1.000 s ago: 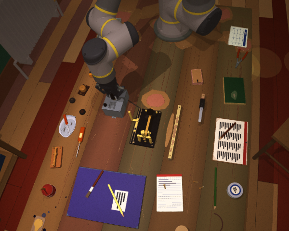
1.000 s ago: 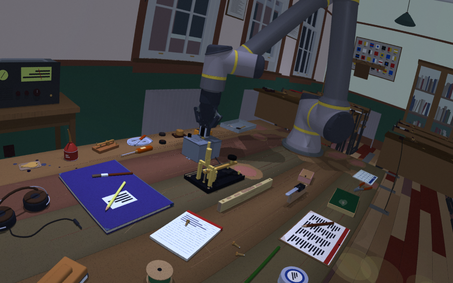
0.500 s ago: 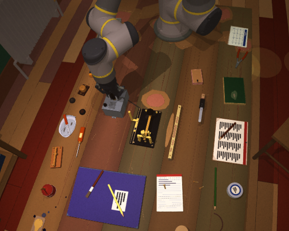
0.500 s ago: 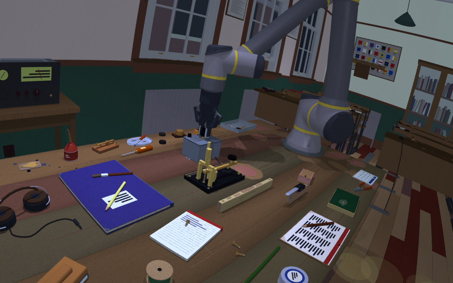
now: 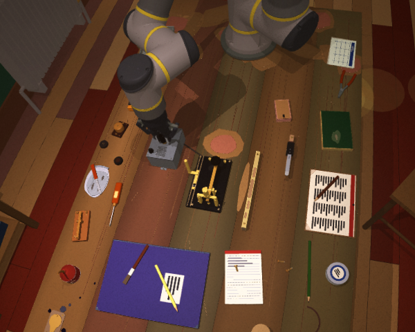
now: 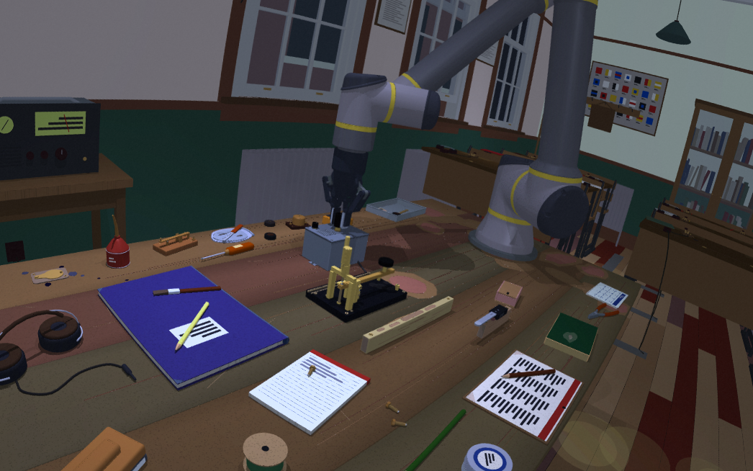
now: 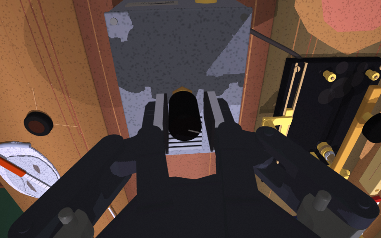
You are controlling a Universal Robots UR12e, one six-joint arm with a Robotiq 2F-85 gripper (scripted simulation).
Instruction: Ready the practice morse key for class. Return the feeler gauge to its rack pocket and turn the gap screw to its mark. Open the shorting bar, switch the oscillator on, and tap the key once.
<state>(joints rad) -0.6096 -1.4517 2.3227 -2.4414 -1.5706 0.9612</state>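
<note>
The morse key [image 5: 209, 184] [image 6: 357, 286] [image 7: 334, 109] sits on its black base mid-bench, with a brass lever, a black knob and the shorting bar standing upright at its left side. Just behind and left of it stands the grey oscillator box [image 5: 165, 152] [image 6: 333, 244] [image 7: 177, 68], with a black knob [image 7: 184, 117] on its top. My gripper [image 5: 160, 138] [image 6: 340, 219] [image 7: 185, 111] hangs straight down over that knob, open, with one finger on each side of it, holding nothing. I cannot make out the feeler gauge or its rack.
A large blue book [image 5: 152, 282] [image 6: 189, 322] lies at the front left with a pencil and a brush on it. A wooden rule [image 5: 250, 189] lies right of the key. A white dish [image 5: 96, 181] and a screwdriver [image 5: 115, 202] lie left of the oscillator.
</note>
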